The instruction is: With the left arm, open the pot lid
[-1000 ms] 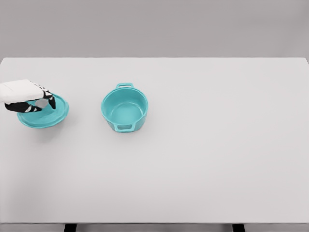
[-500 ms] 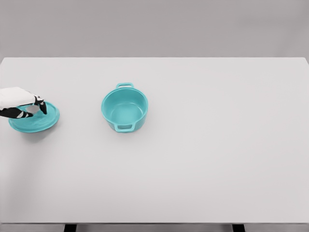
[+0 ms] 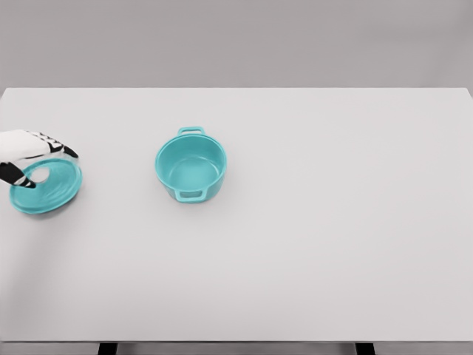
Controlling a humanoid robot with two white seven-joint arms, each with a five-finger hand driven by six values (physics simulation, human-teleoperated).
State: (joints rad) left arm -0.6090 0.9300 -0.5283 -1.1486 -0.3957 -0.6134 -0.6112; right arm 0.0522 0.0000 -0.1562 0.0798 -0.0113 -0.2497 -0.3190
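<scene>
Fingers [image 3: 59, 146] of the left hand [image 3: 26, 151] curl over the lid [image 3: 46, 188], no longer gripping its knob, near the desk's [image 3: 332, 244] left edge. Pot [image 3: 191, 164] stands open, well apart. Next: move the open hand up and away.

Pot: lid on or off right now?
Off. The pot shows its open interior; the lid is far left, at the left robot hand.

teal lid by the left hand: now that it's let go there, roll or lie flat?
The lid looks like a rigid shallow disc tilted by the table edge, so it probably flops flat. Its round rim might skid or wobble first. The left hand has let go of the knob.
</scene>
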